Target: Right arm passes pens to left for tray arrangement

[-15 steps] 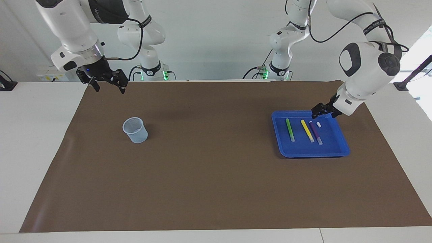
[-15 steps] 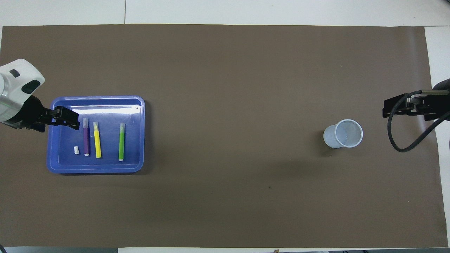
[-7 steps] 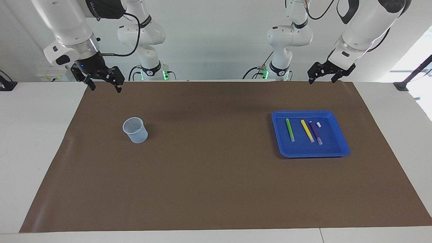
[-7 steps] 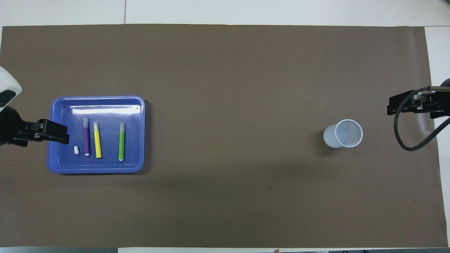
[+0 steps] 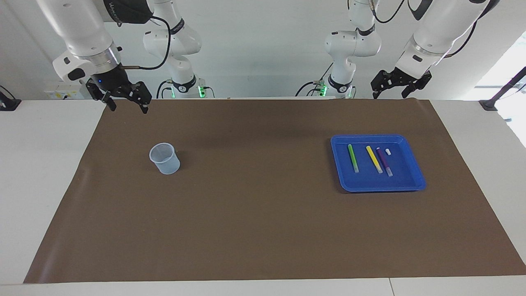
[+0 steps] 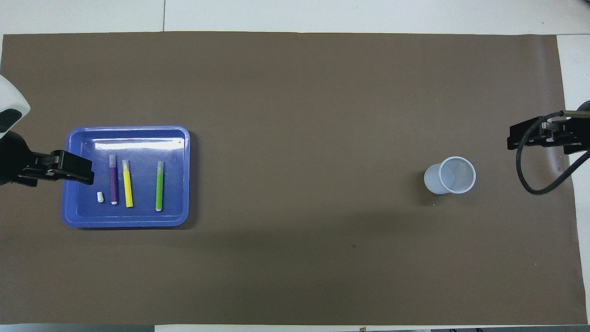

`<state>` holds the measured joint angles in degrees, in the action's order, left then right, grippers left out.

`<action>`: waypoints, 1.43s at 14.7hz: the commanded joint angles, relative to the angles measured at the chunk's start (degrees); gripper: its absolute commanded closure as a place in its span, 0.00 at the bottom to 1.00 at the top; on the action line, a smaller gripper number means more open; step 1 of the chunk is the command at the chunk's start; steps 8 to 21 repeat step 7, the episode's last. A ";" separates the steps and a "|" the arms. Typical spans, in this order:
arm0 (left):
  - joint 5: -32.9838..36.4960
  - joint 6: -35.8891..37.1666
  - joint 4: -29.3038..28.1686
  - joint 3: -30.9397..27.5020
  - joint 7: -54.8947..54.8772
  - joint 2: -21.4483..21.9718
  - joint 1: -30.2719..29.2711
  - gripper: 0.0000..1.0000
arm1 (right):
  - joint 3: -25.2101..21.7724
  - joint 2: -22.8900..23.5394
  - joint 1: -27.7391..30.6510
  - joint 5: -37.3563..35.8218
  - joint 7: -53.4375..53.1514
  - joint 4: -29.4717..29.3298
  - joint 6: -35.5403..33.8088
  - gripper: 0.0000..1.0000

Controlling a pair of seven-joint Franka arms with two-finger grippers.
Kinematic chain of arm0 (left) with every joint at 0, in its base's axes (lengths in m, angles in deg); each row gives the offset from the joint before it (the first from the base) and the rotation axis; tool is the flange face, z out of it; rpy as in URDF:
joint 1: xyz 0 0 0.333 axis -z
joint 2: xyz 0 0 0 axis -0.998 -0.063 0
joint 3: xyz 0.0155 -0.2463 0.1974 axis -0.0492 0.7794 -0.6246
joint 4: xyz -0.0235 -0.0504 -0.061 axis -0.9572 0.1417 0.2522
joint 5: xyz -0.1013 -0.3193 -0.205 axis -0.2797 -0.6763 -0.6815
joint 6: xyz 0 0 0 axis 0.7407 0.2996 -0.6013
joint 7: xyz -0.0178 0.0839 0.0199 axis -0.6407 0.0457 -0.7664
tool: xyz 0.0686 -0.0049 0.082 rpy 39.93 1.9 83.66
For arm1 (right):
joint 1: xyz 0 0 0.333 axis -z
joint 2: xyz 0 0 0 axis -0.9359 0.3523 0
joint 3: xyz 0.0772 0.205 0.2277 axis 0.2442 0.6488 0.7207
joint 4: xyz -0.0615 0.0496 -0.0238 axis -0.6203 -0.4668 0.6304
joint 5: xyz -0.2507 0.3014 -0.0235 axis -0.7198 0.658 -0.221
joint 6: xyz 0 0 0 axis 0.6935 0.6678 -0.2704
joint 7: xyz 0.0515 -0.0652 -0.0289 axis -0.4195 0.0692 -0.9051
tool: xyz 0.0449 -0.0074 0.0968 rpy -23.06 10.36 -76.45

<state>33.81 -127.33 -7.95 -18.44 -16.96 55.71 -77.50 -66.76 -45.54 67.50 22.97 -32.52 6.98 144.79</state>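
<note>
Three slim pens, green (image 5: 352,158), yellow (image 5: 374,159) and purple (image 5: 384,161), lie side by side in the blue tray (image 5: 413,182) toward the left arm's end of the table; their long axes run roughly from the robots outward, pale ends on the farther side; a tiny white piece (image 5: 388,151) sits beside the purple one. The tray is shallow, glossy plastic with rounded corners and a raised rim; wide bare brown mat (image 5: 254,222) surrounds it; a translucent cup (image 5: 164,158) stands well apart. The left gripper (image 5: 395,87) hangs high by the tray's left side, jaws spread, holding nothing; the right gripper (image 5: 126,102), likewise spread and empty, waits over the middle of the mat's right end.

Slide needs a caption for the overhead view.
Three pens lie in the blue tray; cup stands apart.
</note>
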 commanded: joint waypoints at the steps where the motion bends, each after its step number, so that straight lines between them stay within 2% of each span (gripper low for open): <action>1: 0.40 1.40 0.90 -0.58 0.29 -0.41 0.87 0.00 | 0.29 0.60 0.29 0.14 1.24 -0.75 -0.80 0.00; 21: -0.65 1.22 1.16 -0.58 0.37 -0.58 0.78 0.00 | 0.29 0.51 0.11 0.14 1.06 -0.57 -1.06 0.00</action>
